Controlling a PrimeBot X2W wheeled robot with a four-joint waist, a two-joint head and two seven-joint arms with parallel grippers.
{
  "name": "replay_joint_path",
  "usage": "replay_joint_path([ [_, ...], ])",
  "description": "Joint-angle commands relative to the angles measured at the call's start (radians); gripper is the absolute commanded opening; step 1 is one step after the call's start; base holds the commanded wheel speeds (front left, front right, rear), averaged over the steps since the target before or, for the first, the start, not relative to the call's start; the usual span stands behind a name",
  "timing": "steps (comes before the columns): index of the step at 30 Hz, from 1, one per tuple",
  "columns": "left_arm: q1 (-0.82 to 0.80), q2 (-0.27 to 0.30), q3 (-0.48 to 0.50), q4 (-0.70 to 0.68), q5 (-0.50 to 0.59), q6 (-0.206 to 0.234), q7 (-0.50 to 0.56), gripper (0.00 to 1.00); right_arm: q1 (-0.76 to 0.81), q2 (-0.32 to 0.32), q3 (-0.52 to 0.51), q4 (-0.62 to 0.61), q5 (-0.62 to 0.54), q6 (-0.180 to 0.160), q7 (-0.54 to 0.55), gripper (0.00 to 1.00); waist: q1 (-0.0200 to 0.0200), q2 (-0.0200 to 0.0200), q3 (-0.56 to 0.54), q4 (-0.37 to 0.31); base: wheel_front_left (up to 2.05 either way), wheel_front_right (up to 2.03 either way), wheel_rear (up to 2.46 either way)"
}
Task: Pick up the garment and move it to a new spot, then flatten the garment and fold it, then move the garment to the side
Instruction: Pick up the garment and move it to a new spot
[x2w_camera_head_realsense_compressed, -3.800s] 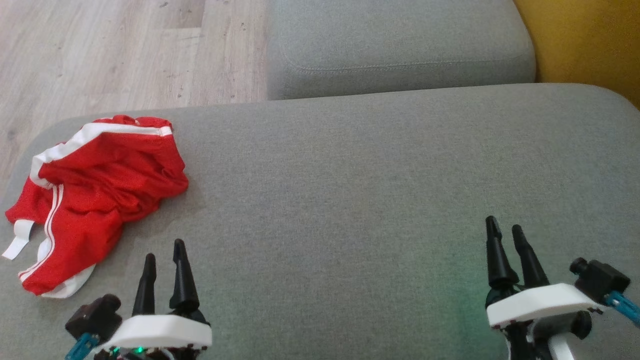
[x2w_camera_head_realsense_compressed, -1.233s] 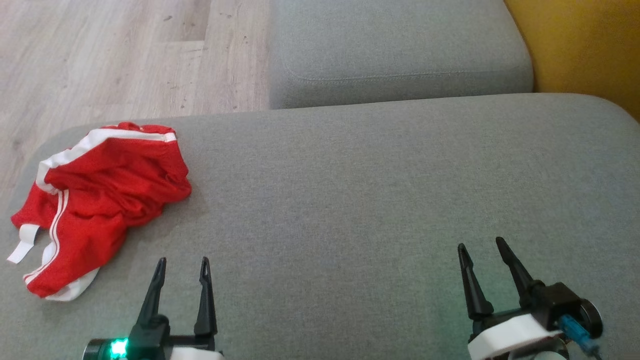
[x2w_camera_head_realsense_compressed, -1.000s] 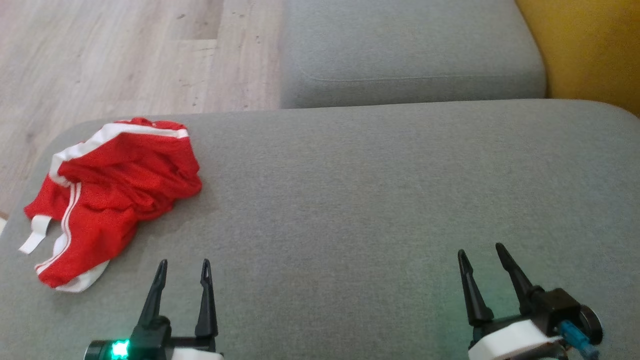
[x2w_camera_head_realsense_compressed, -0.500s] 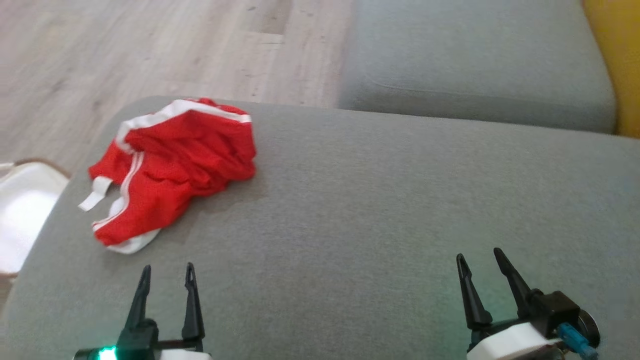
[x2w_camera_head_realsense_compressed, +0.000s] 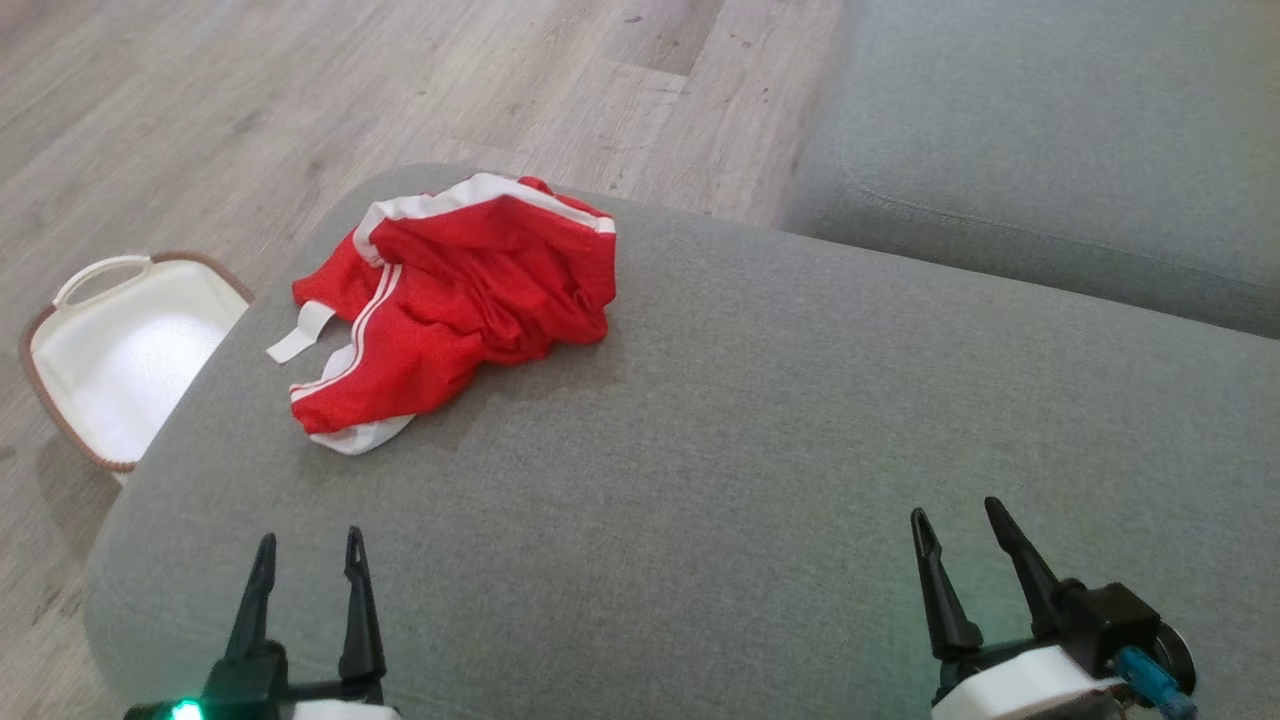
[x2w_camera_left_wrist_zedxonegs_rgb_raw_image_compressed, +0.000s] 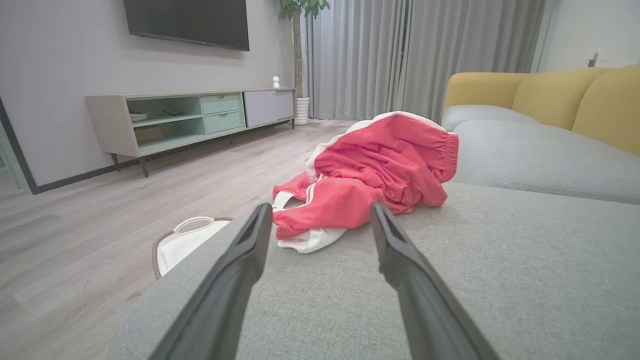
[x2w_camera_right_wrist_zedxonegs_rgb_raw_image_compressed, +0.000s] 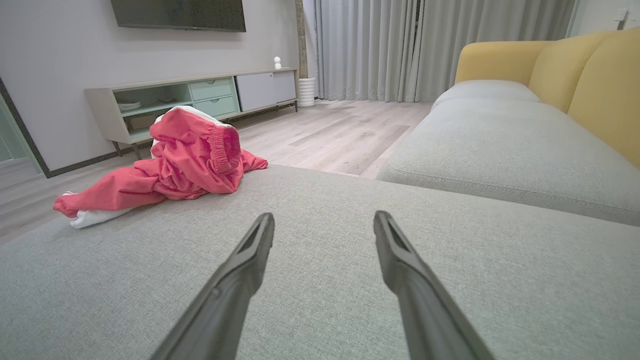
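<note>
Red shorts (x2w_camera_head_realsense_compressed: 460, 300) lie crumpled at the sofa's (x2w_camera_head_realsense_compressed: 700, 450) far left corner in the head view; left gripper (x2w_camera_head_realsense_compressed: 307, 537) and right gripper (x2w_camera_head_realsense_compressed: 954, 510) gape wide, empty. Left wrist view: shorts (x2w_camera_left_wrist_zedxonegs_rgb_raw_image_compressed: 370, 170) near ahead. Right wrist view: shorts (x2w_camera_right_wrist_zedxonegs_rgb_raw_image_compressed: 185, 165) off left.

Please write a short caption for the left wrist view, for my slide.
Open left pincer aimed at the crumpled red garment on the grey sofa cushion.
</note>
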Motion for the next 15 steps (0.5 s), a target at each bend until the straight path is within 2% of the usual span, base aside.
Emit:
replay_joint_path([
  [1, -0.032, -0.001, 0.041, -0.035, 0.002, -0.006, -0.01, 1.0, -0.024, -0.009, 0.021, -0.026, 0.006, -0.001, -0.014, 1.0, 0.0, 0.0, 0.006, 0.01, 0.0, 0.0, 0.0],
  [9, -0.054, 0.003, 0.058, -0.037, 0.015, -0.029, -0.01, 1.0, -0.028, -0.009, 0.017, -0.029, 0.002, -0.001, -0.014, 1.0, 0.0, 0.0, 0.031, 0.021, 0.0, 0.0, 0.0],
  [15, -0.125, 0.02, 0.054, -0.139, 0.043, -0.033, -0.01, 1.0, -0.04, -0.009, -0.004, -0.043, -0.004, -0.001, -0.014, 1.0, 0.0, 0.0, 0.077, 0.018, 0.0, 0.0, 0.0],
])
